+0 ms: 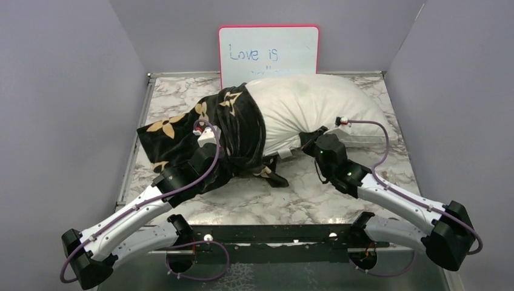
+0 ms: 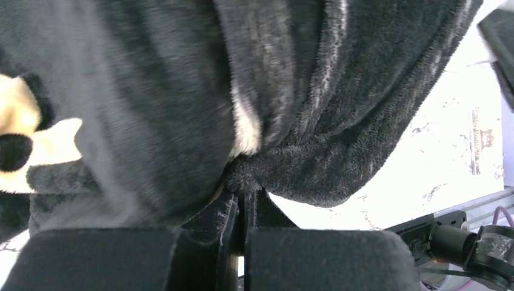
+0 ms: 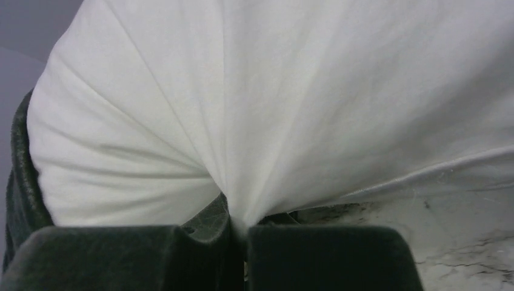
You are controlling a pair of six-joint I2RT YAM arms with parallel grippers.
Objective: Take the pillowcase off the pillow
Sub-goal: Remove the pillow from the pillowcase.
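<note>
A black velvety pillowcase (image 1: 182, 130) printed with tan flowers and stars lies bunched over the left end of a plump white wrinkled pillow (image 1: 315, 103), both resting across a marble-patterned desk (image 1: 291, 194). More than half of the pillow lies bare to the right. The left tool (image 2: 243, 203) is pinched tight on a gathered fold of the black plush. The right tool (image 3: 238, 227) is clamped on a tuck of white fabric at the pillow's near edge, the cloth fanning out in pleats from the bite.

Both pieces look soft, light and limp. The sleeve should drape and stretch rather than slide as one, and its pile may slip through a shallow pinch, so a thick fold near its hem seems the surest hold. The pillow will likely squash and follow unless anchored.

Only the overhead view shows how far the sleeve sits along the pillow, with a pink-framed whiteboard (image 1: 268, 54) behind. The left wrist view alone shows the left grip, which the arm hides from above.
</note>
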